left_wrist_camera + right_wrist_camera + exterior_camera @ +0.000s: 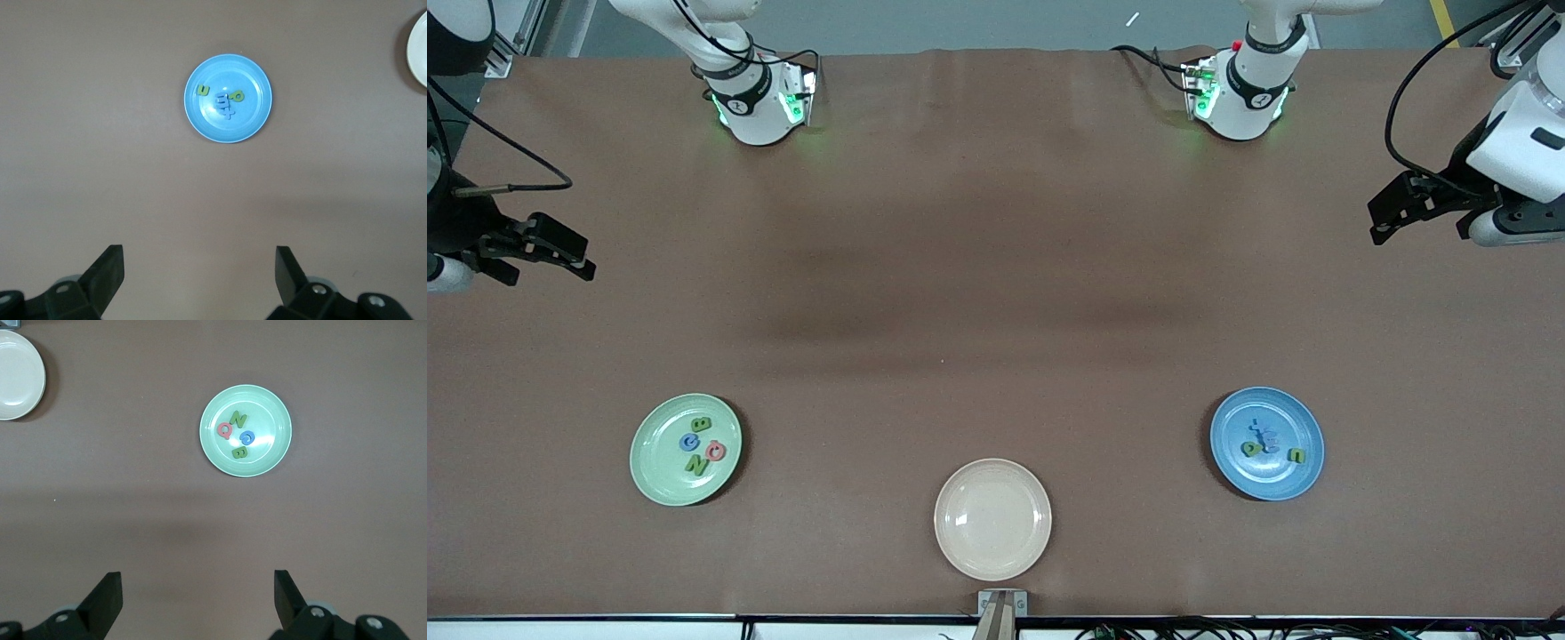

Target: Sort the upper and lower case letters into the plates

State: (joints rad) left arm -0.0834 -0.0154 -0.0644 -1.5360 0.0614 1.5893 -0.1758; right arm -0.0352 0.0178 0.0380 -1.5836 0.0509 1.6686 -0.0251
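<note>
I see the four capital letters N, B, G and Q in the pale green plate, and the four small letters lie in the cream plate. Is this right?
Not quite. The capitals N, B, G and Q do lie in the pale green plate, but the small letters lie in the blue plate, as the left wrist view shows. The cream plate holds nothing in the front view.

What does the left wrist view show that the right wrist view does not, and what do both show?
Only the left wrist view: the blue plate holding the lowercase letters, with the open left gripper over bare table.
Only the right wrist view: the green plate holding N, Q, G and B, with the open right gripper over bare table.
Both: the brown table and part of the empty cream plate.
</note>
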